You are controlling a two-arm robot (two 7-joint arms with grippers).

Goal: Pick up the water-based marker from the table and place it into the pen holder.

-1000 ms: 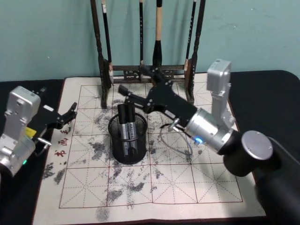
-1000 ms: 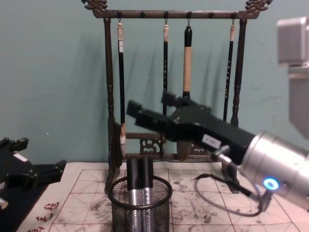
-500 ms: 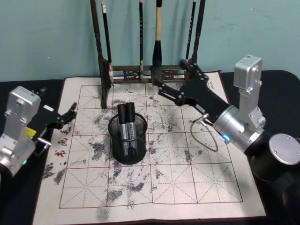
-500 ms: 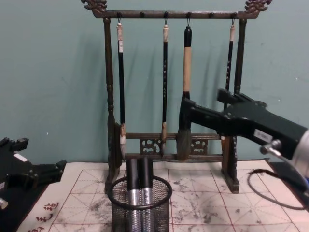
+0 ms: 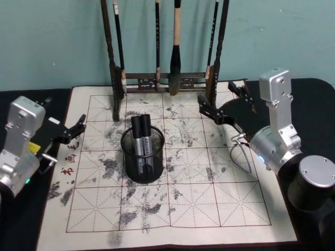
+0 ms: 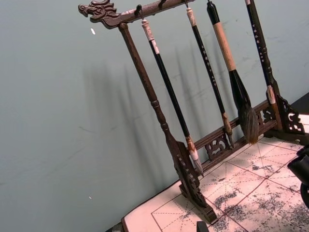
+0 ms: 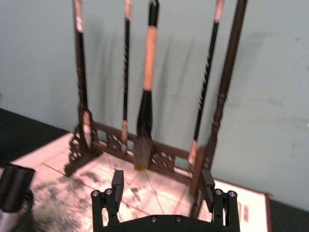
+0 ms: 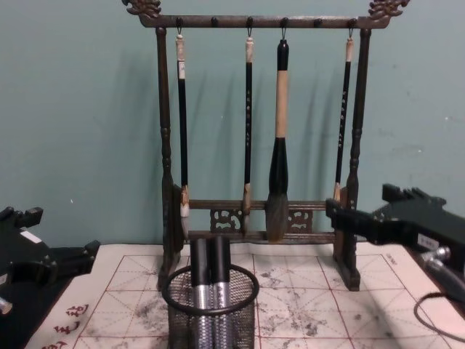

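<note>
The pen holder (image 5: 142, 168), a black mesh cup, stands on the ink-stained grid mat (image 5: 209, 209) of the table. Two water-based markers (image 5: 140, 133) with black caps and silver barrels stand upright inside it, side by side. In the chest view the pen holder (image 8: 211, 323) and the markers (image 8: 208, 262) sit low in the middle. My right gripper (image 5: 217, 99) hovers open and empty to the right of the holder, near the rack's right foot. Its spread fingers (image 7: 117, 182) hold nothing. My left gripper (image 5: 78, 129) rests open at the mat's left edge.
A tall dark wooden brush rack (image 5: 167, 79) hung with several brushes stands at the back of the mat. My right arm's cable loop (image 5: 242, 157) hangs over the mat's right side. Dark tabletop (image 5: 309, 104) lies beyond the mat on both sides.
My right gripper has drawn back from above the pen holder to the right, still open and empty. The two markers stay in the holder. The left arm has not moved.
</note>
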